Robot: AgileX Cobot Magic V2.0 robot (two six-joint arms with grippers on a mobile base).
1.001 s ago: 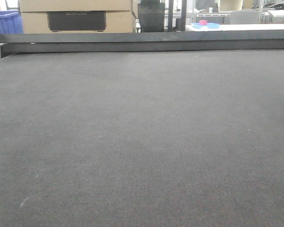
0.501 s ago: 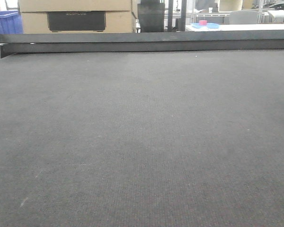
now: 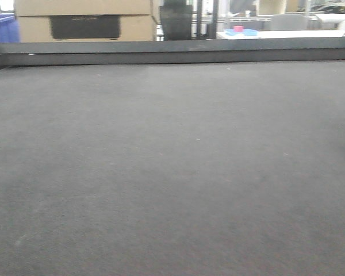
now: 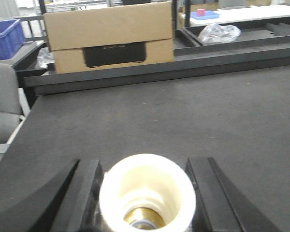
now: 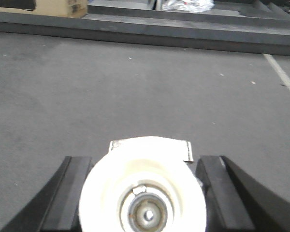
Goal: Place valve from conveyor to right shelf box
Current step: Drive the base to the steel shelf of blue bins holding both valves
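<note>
Between the jaws of the left gripper a valve sits clamped cap-outward, the right gripper pinching another valve likewise, both seemingly held above the conveyor for carrying shelfward

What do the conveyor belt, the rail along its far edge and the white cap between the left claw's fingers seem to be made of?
The conveyor belt looks like matt dark grey woven fabric, judging by its fine grain. The rail looks like black-coated metal: long, straight, sharp-edged. The white cap of the valve looks like smooth cream plastic; a brass-coloured glint inside suggests metal.
</note>
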